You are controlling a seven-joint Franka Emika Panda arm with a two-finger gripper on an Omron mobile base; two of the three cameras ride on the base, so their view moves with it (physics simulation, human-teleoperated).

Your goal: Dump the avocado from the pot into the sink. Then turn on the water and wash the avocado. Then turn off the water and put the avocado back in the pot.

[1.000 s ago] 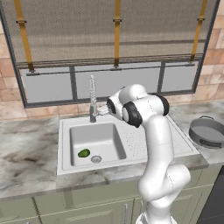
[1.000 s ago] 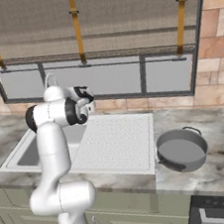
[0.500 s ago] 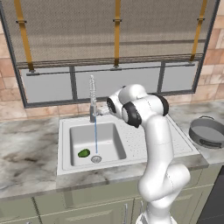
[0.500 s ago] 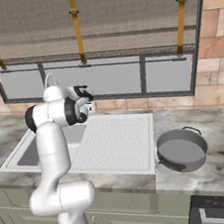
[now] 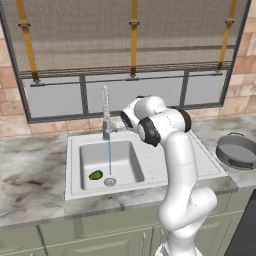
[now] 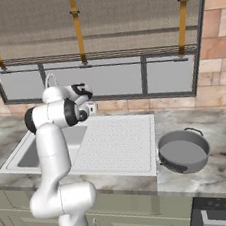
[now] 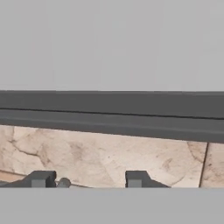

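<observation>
The marble table (image 5: 30,180) runs across the front of the scene, and the light grey sink (image 5: 75,187) is set into it. In the basin the avocado (image 5: 95,175) lies on the floor, just left of the round drain (image 5: 109,182) and apart from it. A thin stream of water (image 5: 109,160) falls straight from the faucet (image 5: 105,114) onto the drain. Right of the basin lies the dotted drainboard (image 6: 119,140), bare. Well to the right, beyond the drainboard's edge, the pot (image 6: 183,150) stands upright on the table with its dark rim up. The white arm bends over the sink's back edge, and the gripper (image 7: 86,180) sits at the faucet's base near the wall; in the hand view its two dark fingertips (image 7: 134,179) stand apart with open space between them and nothing held, a small grey knob (image 7: 64,183) showing just beside the left tip. Behind them are tan stone tiles (image 7: 113,157) and the dark window frame (image 7: 112,114), with the screened window (image 5: 130,35) above.
</observation>
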